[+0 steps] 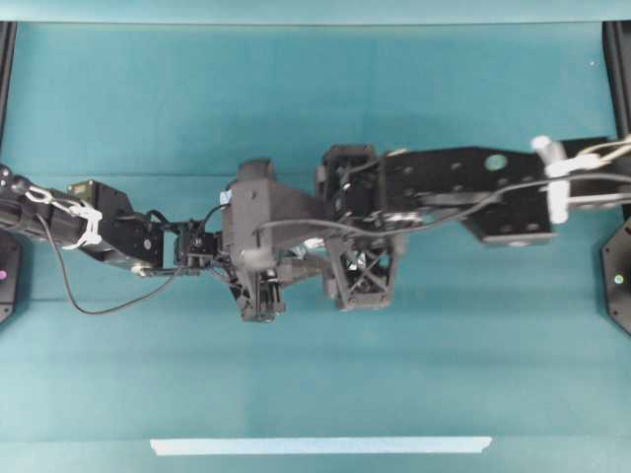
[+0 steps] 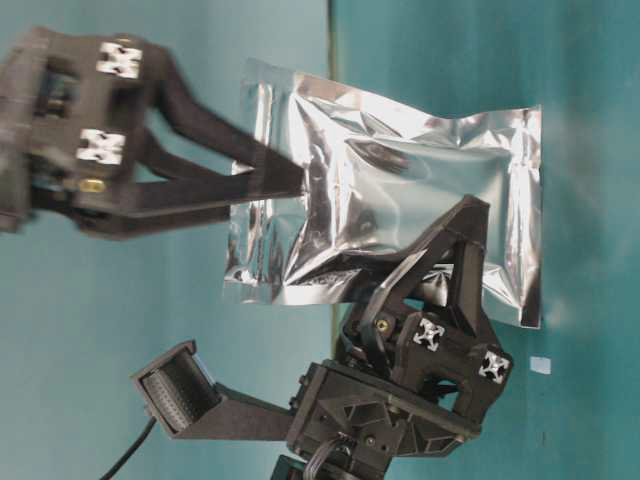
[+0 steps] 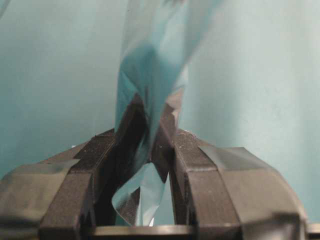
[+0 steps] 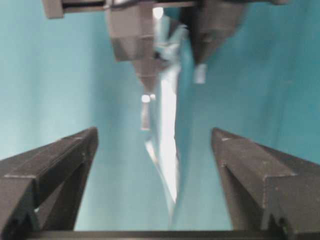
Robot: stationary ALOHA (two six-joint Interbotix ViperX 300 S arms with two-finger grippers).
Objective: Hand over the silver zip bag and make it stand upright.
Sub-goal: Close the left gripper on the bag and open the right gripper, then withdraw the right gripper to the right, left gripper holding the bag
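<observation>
The silver zip bag (image 2: 400,190) hangs in the air between both grippers, crinkled and shiny. My left gripper (image 2: 298,182) is shut on one edge of it; in the left wrist view the jaws (image 3: 155,102) pinch the foil (image 3: 150,50), and a corner pokes out behind the pads. My right gripper (image 4: 155,137) is open, and the bag's edge (image 4: 167,125) hangs between its spread fingers without touching them. From table level, one right finger (image 2: 450,250) crosses in front of the bag. From overhead, the two arms hide nearly all of the bag (image 1: 313,243).
The teal table (image 1: 315,374) lies below both arms. A white tape strip (image 1: 320,445) runs along its front edge. Black frame posts stand at the left (image 1: 6,69) and right (image 1: 619,69) back corners.
</observation>
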